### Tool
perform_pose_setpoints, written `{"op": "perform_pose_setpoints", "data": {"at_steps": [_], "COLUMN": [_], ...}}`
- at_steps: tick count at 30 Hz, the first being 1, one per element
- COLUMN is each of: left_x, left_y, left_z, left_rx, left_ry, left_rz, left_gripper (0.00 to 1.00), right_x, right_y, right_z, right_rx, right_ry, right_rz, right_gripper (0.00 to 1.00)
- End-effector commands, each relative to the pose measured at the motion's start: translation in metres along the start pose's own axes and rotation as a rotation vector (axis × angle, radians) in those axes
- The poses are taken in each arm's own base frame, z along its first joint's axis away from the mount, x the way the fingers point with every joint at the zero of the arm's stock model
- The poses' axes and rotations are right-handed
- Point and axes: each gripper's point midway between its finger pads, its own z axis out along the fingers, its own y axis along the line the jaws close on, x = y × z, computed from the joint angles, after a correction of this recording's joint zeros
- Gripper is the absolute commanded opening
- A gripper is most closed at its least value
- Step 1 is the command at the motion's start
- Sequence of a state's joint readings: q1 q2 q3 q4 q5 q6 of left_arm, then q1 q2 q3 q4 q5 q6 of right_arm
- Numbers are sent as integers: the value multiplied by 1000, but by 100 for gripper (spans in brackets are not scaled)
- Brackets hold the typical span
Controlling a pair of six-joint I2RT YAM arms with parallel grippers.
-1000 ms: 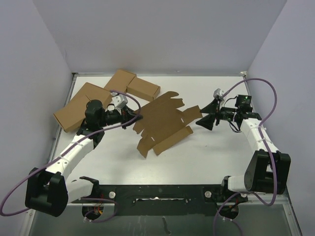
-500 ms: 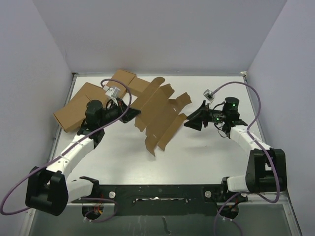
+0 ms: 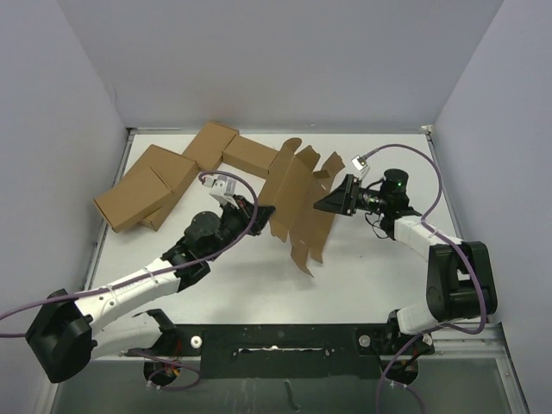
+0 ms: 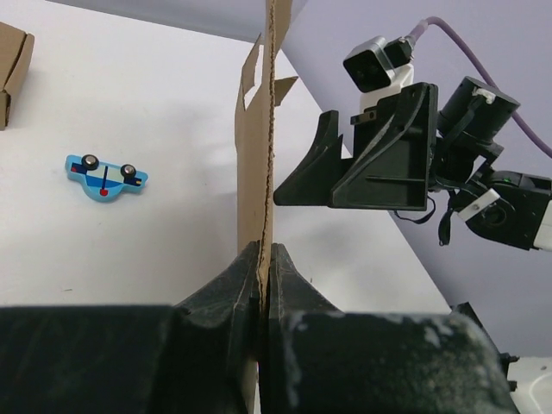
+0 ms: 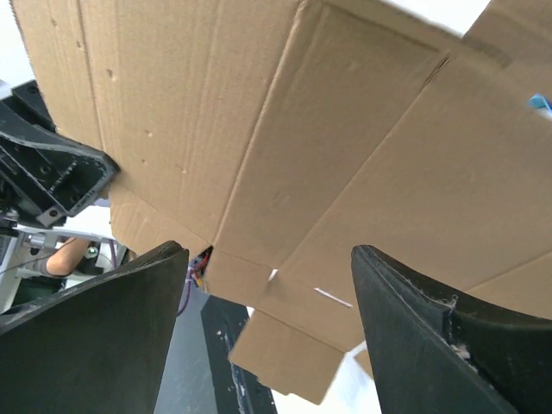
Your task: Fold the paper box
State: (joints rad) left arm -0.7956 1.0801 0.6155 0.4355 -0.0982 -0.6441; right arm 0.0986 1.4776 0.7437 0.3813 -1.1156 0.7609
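One die-cut paper box (image 3: pixel 297 203), not yet folded, is standing nearly on edge at the middle of the table (image 3: pixel 379 276), with its lower flaps hanging toward the surface. The left gripper (image 3: pixel 259 210) is pinching the sheet's left margin, its jaws clamped tight on the board. The right gripper (image 3: pixel 326 203) is facing the opposite side with its jaws spread wide and nothing between them. Whether its fingers (image 5: pixel 414 345) are touching the cardboard cannot be told.

The sheet is probably going to feel light, stiff within each panel and hinging readily at the scored creases, so the whole piece is likely to sway when held by one edge. Its plain brown face looks smooth enough to slip between pads, and the thin tabs could bend or tear. A main panel's edge close to a crease is looking like the safer place to grip.

The white tabletop is looking slick, offering little to brace against. Four cardboard cartons (image 3: pixel 172 172) are lying clustered at the far left, and a small blue car-shaped toy (image 4: pixel 105 172) is resting on the table beside the sheet. Pale lilac walls (image 3: pixel 276 60) are closing in on three sides
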Motion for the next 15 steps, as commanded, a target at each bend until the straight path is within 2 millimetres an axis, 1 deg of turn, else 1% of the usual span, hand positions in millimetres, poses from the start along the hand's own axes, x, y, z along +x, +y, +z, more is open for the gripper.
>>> {"op": "perform_pose_setpoints", "data": {"at_steps": [1,9,15], "left_x": [-29,-19,-13], "left_y": [-8,-31,-41], "left_z": [8,20,26], "left_rx": [-22,53,99], "left_ry": [-202,-215,-219], "left_rz": [-87,-134,-182], "left_gripper": [0,0,0], "right_x": [-12,-7,-7], "right_y": [19,22,15], "right_z": [2,8,11], "right_rx": [-39,-47,-20], "right_ry": [-51,-39,-32], "right_rz": [0,8,3], "right_gripper": [78,77,77]}}
